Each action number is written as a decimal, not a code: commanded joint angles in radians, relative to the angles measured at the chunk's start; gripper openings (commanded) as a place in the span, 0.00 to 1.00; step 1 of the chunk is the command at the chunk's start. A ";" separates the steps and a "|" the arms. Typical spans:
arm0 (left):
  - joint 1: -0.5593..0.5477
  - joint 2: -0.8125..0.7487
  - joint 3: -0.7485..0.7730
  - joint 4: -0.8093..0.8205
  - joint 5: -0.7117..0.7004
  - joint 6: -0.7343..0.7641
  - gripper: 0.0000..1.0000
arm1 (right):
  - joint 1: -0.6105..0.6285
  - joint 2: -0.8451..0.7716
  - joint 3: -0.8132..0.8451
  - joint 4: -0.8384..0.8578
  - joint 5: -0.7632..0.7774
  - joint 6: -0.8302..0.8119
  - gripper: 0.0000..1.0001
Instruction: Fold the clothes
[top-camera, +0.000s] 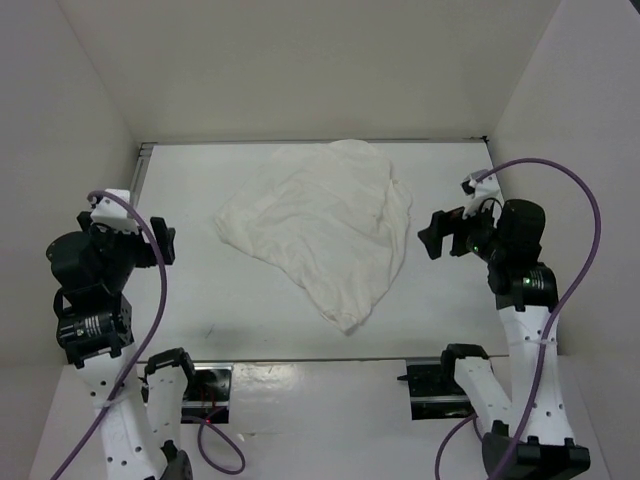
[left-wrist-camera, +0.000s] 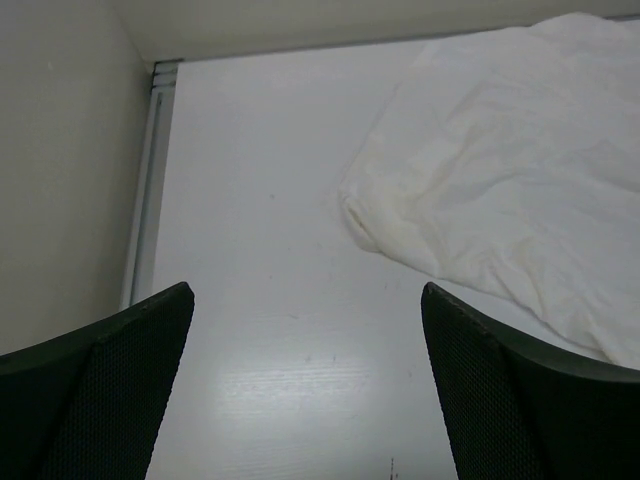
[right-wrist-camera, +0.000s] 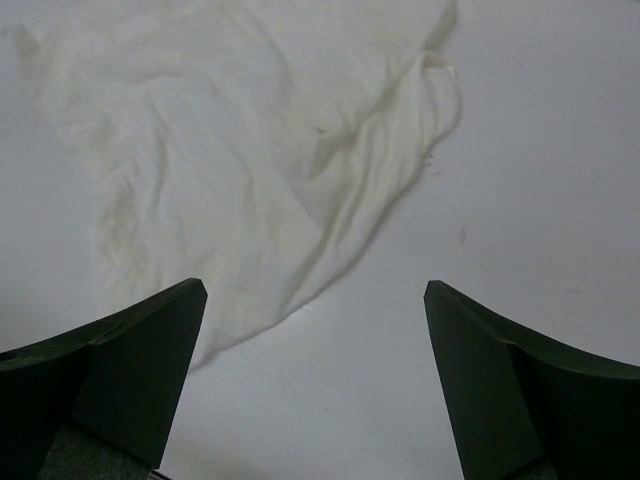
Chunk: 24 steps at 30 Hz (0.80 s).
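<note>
White clothes (top-camera: 318, 232) crumpled mid-table (top-camera: 200, 300), seemingly unfolded. At 9 o'clock left gripper (left-wrist-camera: 305, 300), at 3 right gripper (right-wrist-camera: 315, 295) — both wide open, empty.

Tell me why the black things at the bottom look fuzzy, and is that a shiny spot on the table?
Left wrist view: the jaws sit close to the lens, so their edges look soft, and a pale glare patch shines on the table. Right wrist view: dimmer, with a soft shadow beside the white garment. Top view: even light, fairly sharp.
</note>
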 joint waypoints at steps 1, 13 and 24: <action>0.006 0.067 0.002 0.013 0.130 -0.037 1.00 | 0.096 -0.054 -0.054 0.080 0.011 -0.057 0.99; -0.003 0.240 -0.072 0.066 0.086 -0.006 1.00 | 0.237 0.101 -0.065 0.060 0.124 -0.074 0.99; -0.049 0.190 -0.069 0.109 0.010 0.017 1.00 | 0.237 0.193 -0.031 0.069 0.296 -0.072 0.99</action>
